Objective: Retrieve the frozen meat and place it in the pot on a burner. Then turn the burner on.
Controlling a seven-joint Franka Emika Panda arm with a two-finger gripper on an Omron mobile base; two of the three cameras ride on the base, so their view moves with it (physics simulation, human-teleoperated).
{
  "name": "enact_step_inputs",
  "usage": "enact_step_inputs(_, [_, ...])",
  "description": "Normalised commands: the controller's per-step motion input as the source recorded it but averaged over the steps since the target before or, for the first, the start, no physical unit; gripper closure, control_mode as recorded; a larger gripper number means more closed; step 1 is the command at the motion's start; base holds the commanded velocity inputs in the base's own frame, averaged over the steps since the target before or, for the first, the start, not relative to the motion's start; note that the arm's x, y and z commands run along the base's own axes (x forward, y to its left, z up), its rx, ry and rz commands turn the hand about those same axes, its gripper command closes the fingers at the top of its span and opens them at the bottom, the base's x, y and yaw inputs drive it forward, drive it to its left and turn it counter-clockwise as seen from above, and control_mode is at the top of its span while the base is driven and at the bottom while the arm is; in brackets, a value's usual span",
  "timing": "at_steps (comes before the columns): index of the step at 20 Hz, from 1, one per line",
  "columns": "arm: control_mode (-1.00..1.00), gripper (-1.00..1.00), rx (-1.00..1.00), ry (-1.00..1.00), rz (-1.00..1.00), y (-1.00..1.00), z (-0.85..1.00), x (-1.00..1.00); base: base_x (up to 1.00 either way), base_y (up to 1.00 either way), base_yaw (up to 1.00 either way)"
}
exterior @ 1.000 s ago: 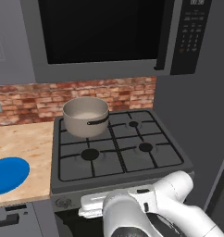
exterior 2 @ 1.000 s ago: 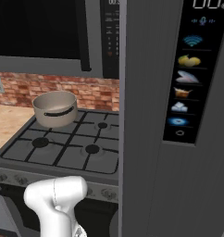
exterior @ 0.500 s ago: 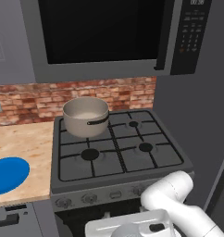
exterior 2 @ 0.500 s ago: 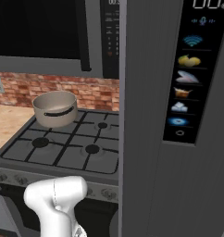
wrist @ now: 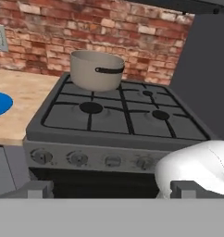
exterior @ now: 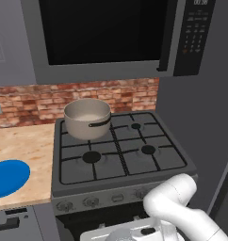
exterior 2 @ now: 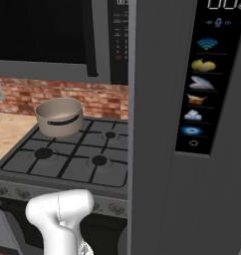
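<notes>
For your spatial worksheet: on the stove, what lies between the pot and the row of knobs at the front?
In the hand view, the front left burner and its dark grate lie between the pot and the knobs. Nothing sits on that burner.

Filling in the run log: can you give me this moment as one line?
pot: back-left burner, looks empty | frozen meat: not retrieved | stove knobs: untouched | blue plate: on counter | gripper: low before stove, fingers apart, empty
</notes>
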Motion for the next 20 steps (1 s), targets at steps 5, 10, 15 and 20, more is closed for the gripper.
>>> enact_step_inputs(5, [-1.00,-1.00,0.17,-0.12,0.03,-0.16,-0.54,0.32,0.00,0.00,0.00])
enact_step_inputs(10, [-1.00,-1.00,0.11,-0.41,0.01,-0.30,-0.57,0.36,0.00,0.00,0.00])
enact_step_inputs(15, [-1.00,-1.00,0.02,-0.30,0.00,-0.13,-0.82,0.41,0.00,0.00,0.00])
enact_step_inputs(20, [-1.00,-1.00,0.05,-0.16,0.07,-0.32,-0.45,0.29,0.00,0.00,0.00])
